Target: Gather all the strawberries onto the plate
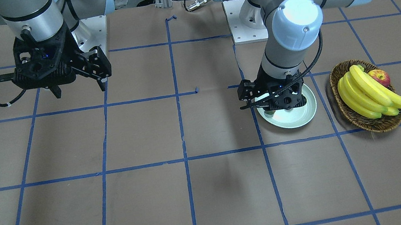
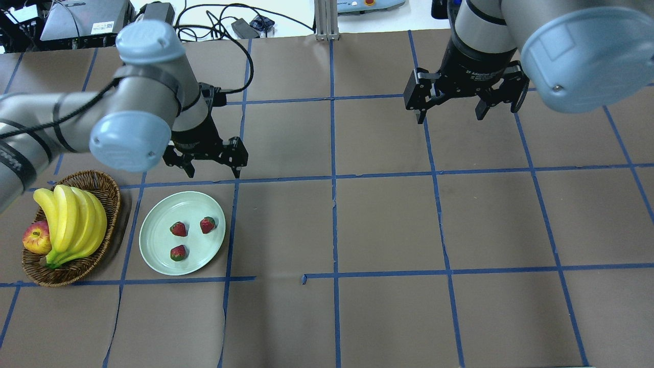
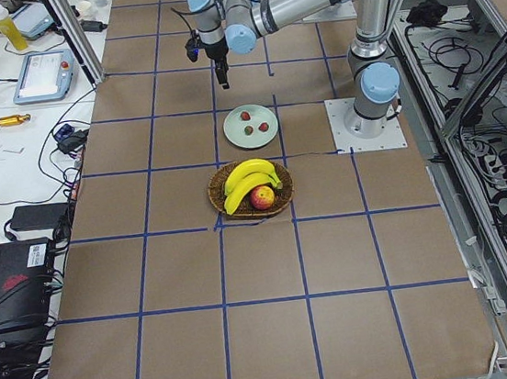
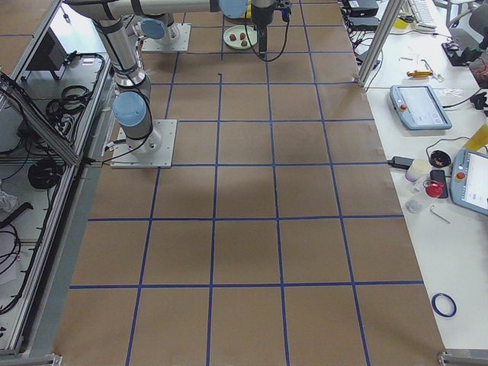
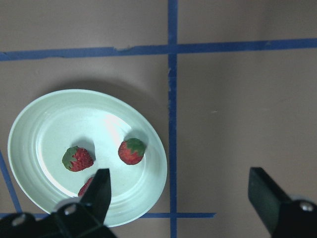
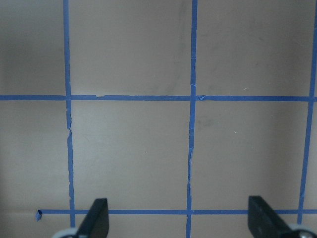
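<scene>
strawberries (image 2: 179,228) on plate (image 2: 153,230) overhead, not in front view; l gripper (image 2: 214,173) + r gripper (image 2: 450,118) wide

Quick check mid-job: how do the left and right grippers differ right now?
The left gripper hangs just past the far rim of the plate; the right gripper is over the other half of the table, well away from it. The left gripper's camera takes in the plate and all three strawberries; the right gripper's shows only blue tape lines. Both are open and empty.
</scene>
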Controlling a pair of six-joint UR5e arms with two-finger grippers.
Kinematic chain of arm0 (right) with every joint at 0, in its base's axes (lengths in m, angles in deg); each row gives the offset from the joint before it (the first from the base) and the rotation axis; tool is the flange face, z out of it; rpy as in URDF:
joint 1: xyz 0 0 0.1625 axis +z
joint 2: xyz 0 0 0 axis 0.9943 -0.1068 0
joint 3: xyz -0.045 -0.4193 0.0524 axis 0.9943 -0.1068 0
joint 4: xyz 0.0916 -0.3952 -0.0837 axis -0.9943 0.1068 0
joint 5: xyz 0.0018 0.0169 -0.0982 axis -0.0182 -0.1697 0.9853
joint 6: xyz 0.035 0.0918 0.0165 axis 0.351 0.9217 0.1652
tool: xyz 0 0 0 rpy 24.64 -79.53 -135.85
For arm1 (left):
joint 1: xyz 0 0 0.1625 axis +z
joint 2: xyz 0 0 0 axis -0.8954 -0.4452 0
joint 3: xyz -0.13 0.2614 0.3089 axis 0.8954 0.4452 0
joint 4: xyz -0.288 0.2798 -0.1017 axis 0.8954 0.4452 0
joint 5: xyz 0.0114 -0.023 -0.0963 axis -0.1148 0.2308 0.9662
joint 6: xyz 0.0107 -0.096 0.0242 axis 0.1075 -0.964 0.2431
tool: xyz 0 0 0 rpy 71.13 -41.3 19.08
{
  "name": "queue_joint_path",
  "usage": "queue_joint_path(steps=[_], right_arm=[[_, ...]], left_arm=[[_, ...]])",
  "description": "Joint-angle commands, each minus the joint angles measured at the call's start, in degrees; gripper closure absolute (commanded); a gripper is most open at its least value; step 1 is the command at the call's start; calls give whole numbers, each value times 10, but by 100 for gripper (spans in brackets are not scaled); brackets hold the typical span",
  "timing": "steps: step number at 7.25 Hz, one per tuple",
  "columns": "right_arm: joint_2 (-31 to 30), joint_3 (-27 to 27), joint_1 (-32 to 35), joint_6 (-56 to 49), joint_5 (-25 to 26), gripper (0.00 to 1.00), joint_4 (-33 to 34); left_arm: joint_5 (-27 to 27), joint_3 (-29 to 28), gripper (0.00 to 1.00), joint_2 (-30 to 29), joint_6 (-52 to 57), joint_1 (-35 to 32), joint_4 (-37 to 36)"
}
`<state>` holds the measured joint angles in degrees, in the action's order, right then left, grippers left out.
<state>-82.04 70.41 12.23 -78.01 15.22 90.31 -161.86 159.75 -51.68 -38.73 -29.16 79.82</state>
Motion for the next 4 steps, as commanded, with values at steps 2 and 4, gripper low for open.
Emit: queue_joint_path(steps=[2, 4], right_arm=[[0, -2, 0, 1, 1, 0, -3], [0, -2, 0, 0, 1, 0, -3]], left_arm=[[-1, -76, 0, 56, 16, 3, 47], [-1, -74, 0, 72, 4, 4, 47]])
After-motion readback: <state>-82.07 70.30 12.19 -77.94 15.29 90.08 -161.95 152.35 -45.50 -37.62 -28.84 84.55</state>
